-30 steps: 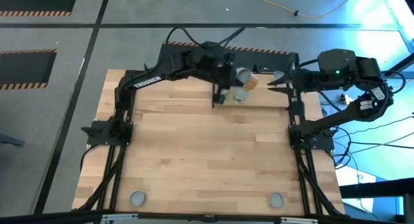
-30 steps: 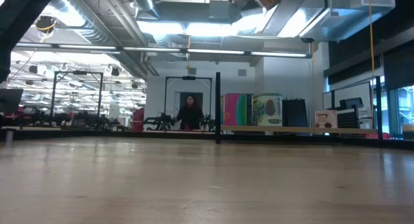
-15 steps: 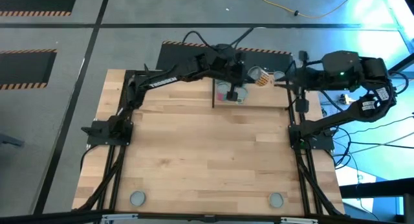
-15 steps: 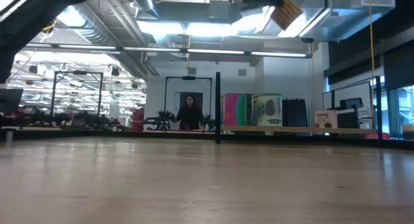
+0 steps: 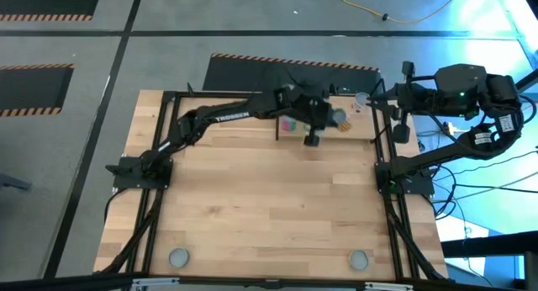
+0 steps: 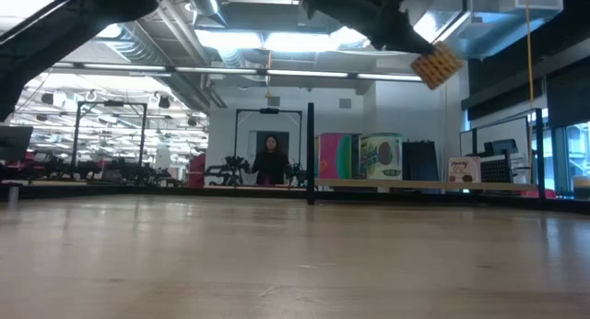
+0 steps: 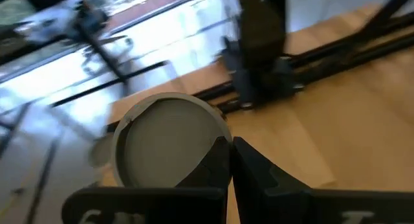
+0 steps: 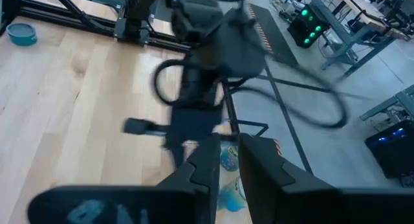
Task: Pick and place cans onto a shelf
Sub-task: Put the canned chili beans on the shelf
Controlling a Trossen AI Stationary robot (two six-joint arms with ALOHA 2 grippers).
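Here the left gripper is clamped shut on 1 can, held up over the shelf at the table's far edge, its long axis tilted. Farther right, the right gripper waits beside the shelf, fingers almost together, holding nothing.

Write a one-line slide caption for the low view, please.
Left claw holds a tilted orange can high above the wooden table.
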